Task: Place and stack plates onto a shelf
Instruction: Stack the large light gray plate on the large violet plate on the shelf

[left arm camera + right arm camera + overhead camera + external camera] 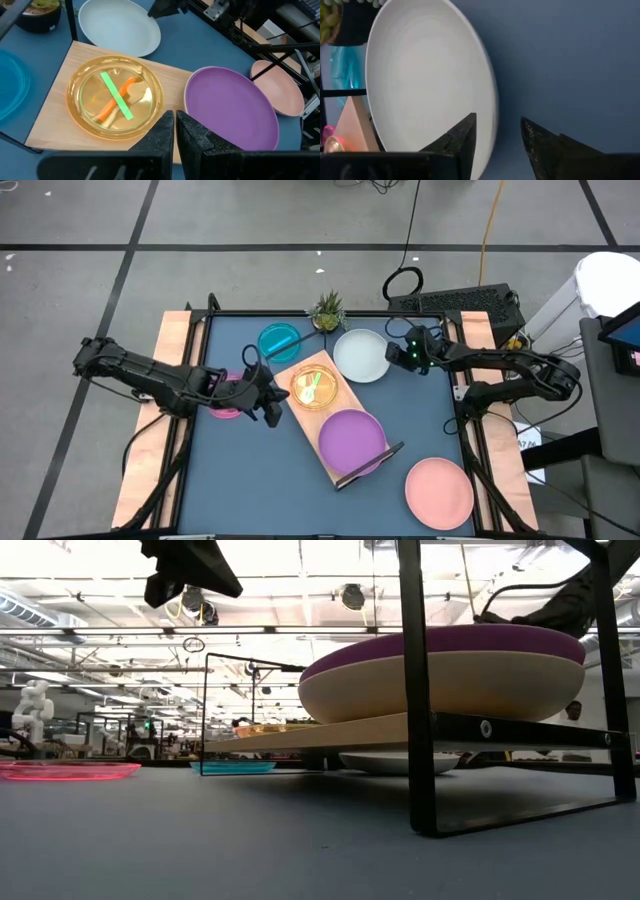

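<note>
The wooden shelf (325,362) lies slantwise at mid-table. On it sit an orange plate (116,102), with a green and an orange strip inside, and a purple plate (352,438) stacked on a cream one (440,685). The pale blue-white plate (360,355), cyan plate (279,342), magenta plate (228,398) and salmon plate (439,492) rest on the blue table. No green plate shows. My left gripper (272,412) is shut, raised beside the shelf's left edge. My right gripper (497,119) is open at the pale plate's right rim. My right gripper comes at the pale plate's right rim (492,107) from the table's right, one finger (465,137) over the plate's inside and the other (540,145) over the table outside. Whether either finger touches the rim, I cannot tell. The plate lies flat on the table.
A small potted plant (327,310) stands at the table's far edge between the cyan and pale plates. The shelf's black wire frame (372,463) sticks out at its near end. The blue table is bare near the front left (260,490).
</note>
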You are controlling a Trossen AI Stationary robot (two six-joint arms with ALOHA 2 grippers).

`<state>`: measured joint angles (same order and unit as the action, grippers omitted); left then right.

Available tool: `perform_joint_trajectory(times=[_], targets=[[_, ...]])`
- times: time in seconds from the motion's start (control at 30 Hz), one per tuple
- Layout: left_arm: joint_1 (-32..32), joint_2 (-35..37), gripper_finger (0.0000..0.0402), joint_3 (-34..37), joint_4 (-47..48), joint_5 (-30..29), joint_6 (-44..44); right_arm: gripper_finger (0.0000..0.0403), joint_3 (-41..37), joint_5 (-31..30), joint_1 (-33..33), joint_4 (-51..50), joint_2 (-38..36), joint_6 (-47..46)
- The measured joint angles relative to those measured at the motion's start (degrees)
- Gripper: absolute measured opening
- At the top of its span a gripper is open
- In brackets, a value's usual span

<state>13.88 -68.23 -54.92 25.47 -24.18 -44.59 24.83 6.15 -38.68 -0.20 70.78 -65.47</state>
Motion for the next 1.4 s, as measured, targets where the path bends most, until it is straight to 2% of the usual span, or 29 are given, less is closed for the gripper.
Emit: perform_joint_trajectory(times=[0.33,0.77,0.9,1.2,1.4], targets=[[-1.17,-0.02,0.0023,0.0,0.0,0.0,0.95,0.0074,-5.22,-0.09,0.0,9.2,0.0,-2.56],[-1.17,-0.02,0.0023,0.0,0.03,0.0,0.91,0.0004,-5.78,-3.37,0.11,8.63,0.0,-0.72],[-1.17,-0.02,0.0023,0.0,0.04,0.0,0.86,0.0007,-5.82,-3.41,0.11,8.67,0.0,0.68],[-1.17,-0.02,0.0023,0.0,0.04,0.0,0.82,0.0051,-5.8,-4.67,0.15,8.78,0.02,1.69],[-1.17,-0.02,0.0023,0.0,0.04,0.0,0.82,0.0056,-5.8,-5.99,0.15,9.01,1.03,1.68]])
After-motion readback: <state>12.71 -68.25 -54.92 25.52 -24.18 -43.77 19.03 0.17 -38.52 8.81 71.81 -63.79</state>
